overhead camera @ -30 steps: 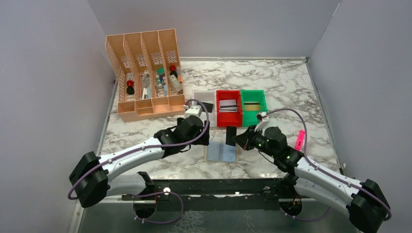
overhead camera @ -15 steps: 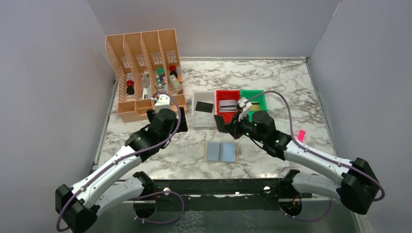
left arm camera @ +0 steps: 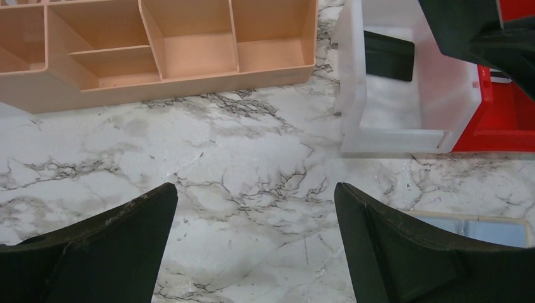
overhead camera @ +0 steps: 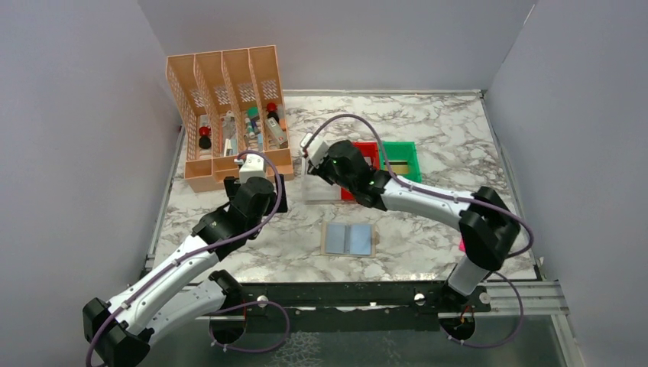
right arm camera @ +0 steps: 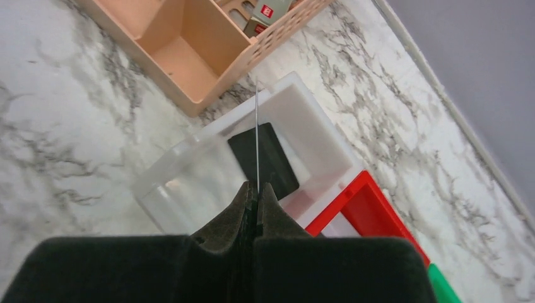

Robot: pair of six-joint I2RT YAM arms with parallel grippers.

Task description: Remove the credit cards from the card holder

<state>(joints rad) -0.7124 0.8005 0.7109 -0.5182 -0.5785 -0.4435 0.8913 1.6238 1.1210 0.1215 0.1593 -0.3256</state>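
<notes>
Right arm has swung from the red bin (overhead camera: 370, 148) across to the white bin (right arm camera: 315, 123), a card pinched at its tip

That card (right arm camera: 257, 136), seen edge-on as a thin line, stands upright in the right gripper (right arm camera: 257, 189), whose jaws are closed on its lower edge directly above the white bin. To drop it well, I would lower it inside the walls and tip it flat before letting go, so it lands by the black card (right arm camera: 276, 161) lying there instead of catching the rim. The arm hides the red bin's contents; the green bin (overhead camera: 403, 150) seems to hold a striped card (overhead camera: 396, 163). Nearer the arms, the card holder (overhead camera: 348, 239) lies open, both panels apparently bare. Beside the orange organizer (left arm camera: 189, 57) the left gripper (left arm camera: 254, 192) hangs spread wide and empty
</notes>
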